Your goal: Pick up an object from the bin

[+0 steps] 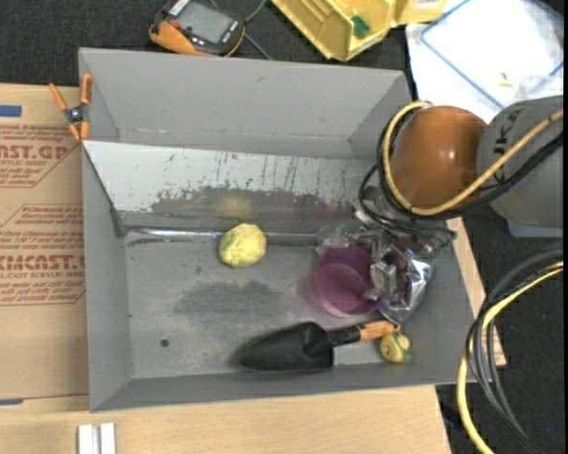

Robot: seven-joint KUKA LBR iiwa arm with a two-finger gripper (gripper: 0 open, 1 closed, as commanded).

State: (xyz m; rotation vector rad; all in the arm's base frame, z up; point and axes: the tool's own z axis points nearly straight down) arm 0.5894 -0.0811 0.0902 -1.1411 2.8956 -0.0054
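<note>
While claw [383,265] sits at purple cup [339,287], right side of bin [109,282], grip unclear.

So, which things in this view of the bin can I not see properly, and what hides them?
All in the camera view:
1. The purple cup: right side hidden under the gripper.
2. The shiny crumpled thing by the right wall: partly under the gripper, so its kind is unclear.
3. The small yellow-green thing in the near right corner: too small to name.
</note>
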